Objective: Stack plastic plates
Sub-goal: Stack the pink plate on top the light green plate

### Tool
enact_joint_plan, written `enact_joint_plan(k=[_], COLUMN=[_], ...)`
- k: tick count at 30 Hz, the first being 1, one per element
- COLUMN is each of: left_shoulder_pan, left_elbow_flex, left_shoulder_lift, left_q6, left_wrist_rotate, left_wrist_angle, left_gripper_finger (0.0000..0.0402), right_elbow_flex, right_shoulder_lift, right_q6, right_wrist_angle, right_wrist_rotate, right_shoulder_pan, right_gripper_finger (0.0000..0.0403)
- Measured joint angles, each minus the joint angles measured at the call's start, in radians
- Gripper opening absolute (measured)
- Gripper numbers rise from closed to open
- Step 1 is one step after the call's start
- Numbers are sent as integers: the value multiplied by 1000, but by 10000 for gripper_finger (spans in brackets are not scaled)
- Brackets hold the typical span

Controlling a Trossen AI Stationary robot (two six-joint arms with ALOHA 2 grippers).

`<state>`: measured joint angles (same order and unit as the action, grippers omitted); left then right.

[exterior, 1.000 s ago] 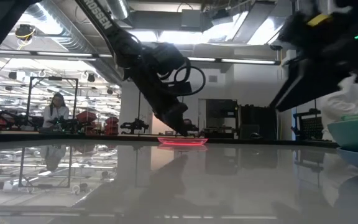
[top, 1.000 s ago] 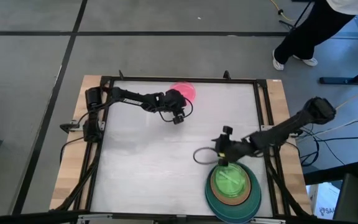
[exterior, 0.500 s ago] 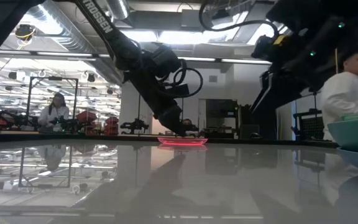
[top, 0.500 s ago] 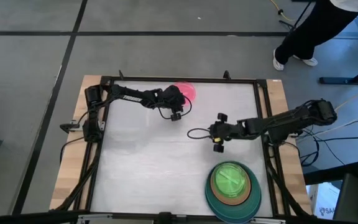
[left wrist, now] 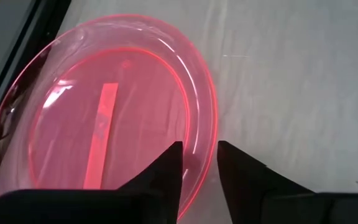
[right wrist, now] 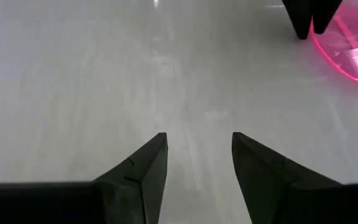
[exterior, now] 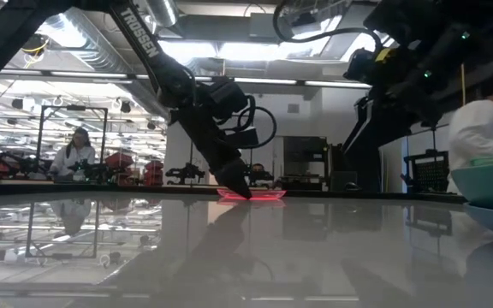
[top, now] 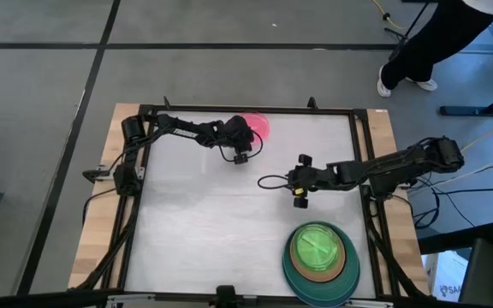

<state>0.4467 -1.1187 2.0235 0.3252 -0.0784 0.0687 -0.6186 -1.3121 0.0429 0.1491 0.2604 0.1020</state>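
Note:
The small pink plate (top: 260,125) lies flat near the table's far edge, and shows up close in the left wrist view (left wrist: 104,124). My left gripper (top: 241,155) slants down at its near-left rim, open by a narrow gap, one finger over the plate and one outside it. My right gripper (top: 298,185) hangs open over bare table right of centre, touching nothing. The other plates are stacked (top: 319,254) at the near right corner, bright green on top, then brown-orange, with dark teal below. My left gripper (left wrist: 199,163) has the pink plate's rim (left wrist: 199,134) between its fingers, one fingertip (left wrist: 173,163) over the plate's inside, the other (left wrist: 232,163) over the table outside. It comes slanting from above. The plate lies flat. Whether the fingers touch the rim I cannot tell.
A black frame runs round the white table top (top: 204,222), with wooden borders at left and right. The table's middle and near left are bare. A person stands beyond the far right corner (top: 426,43), and also shows at the low view's right edge (exterior: 486,128).
My right gripper has left the spot over the plate stack and swung toward the table's far edge and centre, then held still. My left gripper has dropped toward the pink plate's rim. The plates have stayed where they were.

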Motion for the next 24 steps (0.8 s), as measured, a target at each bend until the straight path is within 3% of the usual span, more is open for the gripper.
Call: enact_joint_plan(k=[4, 11, 24], left_shoulder_pan=[0, -16, -127], left_elbow_flex=[0, 0, 2], left_shoulder_lift=[0, 2, -80], left_q6=[13, 38, 53], left_wrist_rotate=[0, -12, -77], left_wrist_angle=[-5, -5, -35], left_gripper_finger=[76, 6, 2], right_elbow_flex=[0, 0, -3], right_shoulder_lift=[0, 0, 15], right_q6=[2, 7, 4], right_wrist_angle=[2, 1, 15], right_wrist_rotate=[7, 8, 8], right_shoulder_pan=[0, 2, 2], right_gripper_finger=[170, 170, 170])
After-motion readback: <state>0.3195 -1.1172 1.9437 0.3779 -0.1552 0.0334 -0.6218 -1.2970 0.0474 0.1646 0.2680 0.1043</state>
